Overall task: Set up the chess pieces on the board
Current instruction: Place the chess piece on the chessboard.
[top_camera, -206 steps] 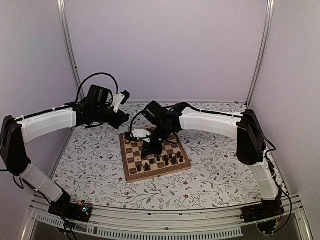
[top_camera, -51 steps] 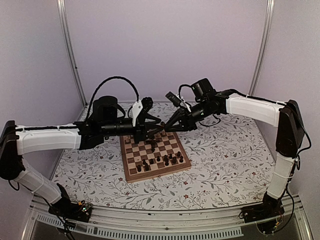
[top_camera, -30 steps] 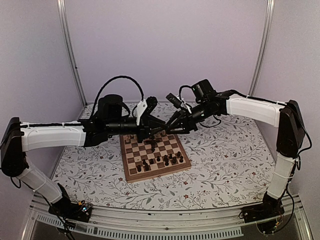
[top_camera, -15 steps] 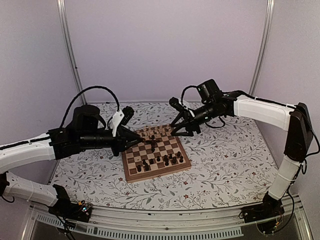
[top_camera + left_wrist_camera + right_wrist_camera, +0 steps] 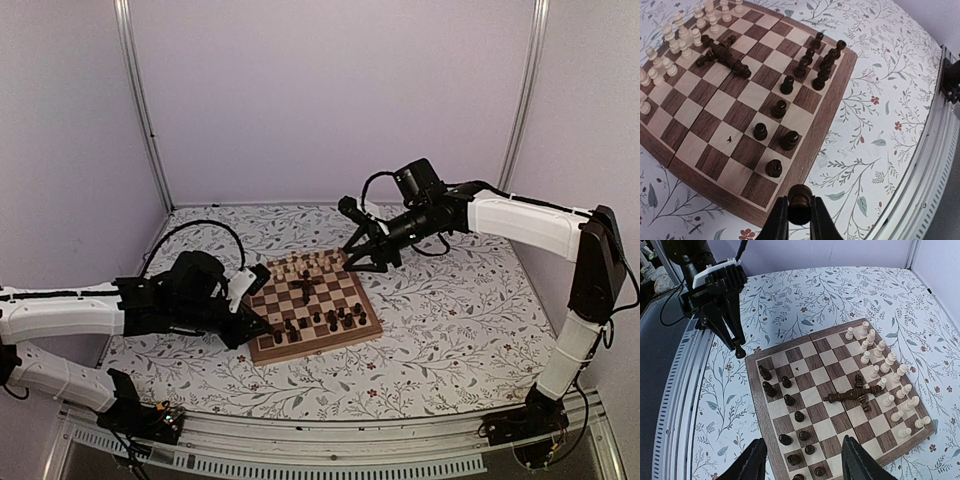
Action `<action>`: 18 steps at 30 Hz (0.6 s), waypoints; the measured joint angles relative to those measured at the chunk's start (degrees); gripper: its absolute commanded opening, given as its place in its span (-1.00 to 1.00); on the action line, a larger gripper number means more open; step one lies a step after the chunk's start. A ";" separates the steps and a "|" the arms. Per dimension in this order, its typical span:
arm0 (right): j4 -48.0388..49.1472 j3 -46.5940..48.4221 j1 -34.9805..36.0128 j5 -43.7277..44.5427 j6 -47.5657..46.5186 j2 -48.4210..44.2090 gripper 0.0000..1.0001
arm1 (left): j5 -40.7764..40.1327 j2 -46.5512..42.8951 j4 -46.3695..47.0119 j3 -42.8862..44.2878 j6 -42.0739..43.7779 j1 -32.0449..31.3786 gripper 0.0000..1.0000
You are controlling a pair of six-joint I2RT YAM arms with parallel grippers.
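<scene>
The board (image 5: pixel 320 347) lies mid-table. Pale chess pieces (image 5: pixel 310 265) stand in rows along its far edge, and dark ones (image 5: pixel 330 320) stand along its near edge. Three dark pieces (image 5: pixel 855 395) lie fallen near the middle. My left gripper (image 5: pixel 800 211) is shut on an upright dark piece (image 5: pixel 800 200), just off the board's near-left corner (image 5: pixel 262 322). In the right wrist view it (image 5: pixel 737 347) hangs beside the rim (image 5: pixel 762 410). My right gripper (image 5: pixel 805 465) is open and empty, hovering above the far-right corner (image 5: pixel 355 258).
A floral table cover (image 5: pixel 450 320) surrounds the board. A metal rail (image 5: pixel 330 440) runs along the table's near edge, close to my left gripper in its wrist view (image 5: pixel 935 150). Pale walls and upright posts (image 5: pixel 140 110) enclose the table.
Both grippers met above the board's far edge a second ago. The right jaws opened wider; the left arm swung back and down to the near-left corner with the dark piece.
</scene>
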 measured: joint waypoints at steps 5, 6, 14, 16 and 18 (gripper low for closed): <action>-0.02 0.00 0.00 0.17 -0.33 0.00 0.08 | -1.68 3.48 -0.87 -0.57 -1.18 -0.07 -0.91; -0.02 0.00 0.00 0.17 -0.42 0.00 0.08 | -2.16 4.02 -1.03 -0.66 -1.25 -0.07 -0.91; -0.17 0.00 0.00 0.15 -0.85 0.00 0.08 | -3.39 6.88 -0.90 -1.49 -2.05 -0.11 -0.91; -0.24 0.00 0.00 0.17 -0.98 0.00 0.08 | -3.93 7.58 -0.83 -1.53 -2.10 -0.11 -0.91; -0.35 0.00 0.00 0.17 -1.03 0.00 0.08 | -4.61 8.26 -0.72 -1.55 -2.29 -0.11 -0.91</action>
